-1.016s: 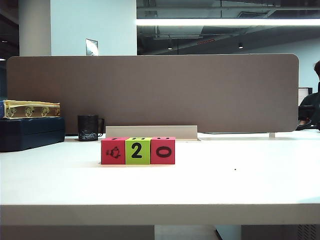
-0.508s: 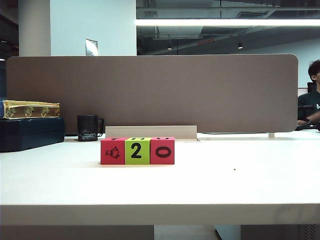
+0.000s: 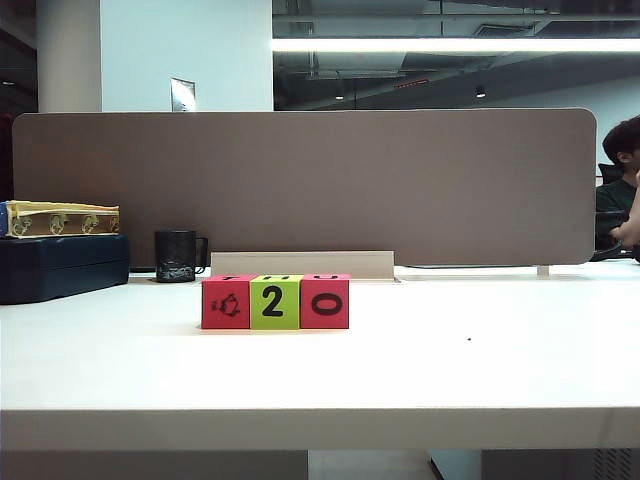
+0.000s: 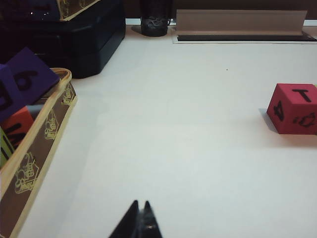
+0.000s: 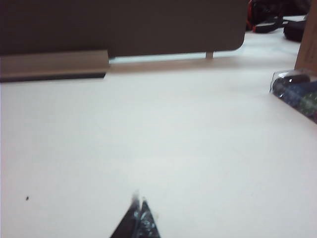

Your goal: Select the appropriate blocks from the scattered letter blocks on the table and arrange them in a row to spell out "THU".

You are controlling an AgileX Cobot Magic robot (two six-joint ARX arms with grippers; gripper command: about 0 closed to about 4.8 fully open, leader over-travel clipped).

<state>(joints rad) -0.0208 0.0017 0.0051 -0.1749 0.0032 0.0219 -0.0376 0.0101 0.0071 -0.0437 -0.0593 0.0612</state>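
On the table (image 3: 500,370), three letter blocks (image 3: 275,301) sit touching in a row; their top letters are hard to read. Left gripper (image 4: 140,218) and right gripper (image 5: 138,215), pressed together, are half cut off, away from the blocks.

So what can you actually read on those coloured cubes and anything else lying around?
"2": front of the lime-green block.
"0": front of the right pinkish-red block.
"T": top of the left pinkish-red block; its front shows a small picture.
"6": purple block in the yellow-rimmed box.
Other tops: too foreshortened to read.
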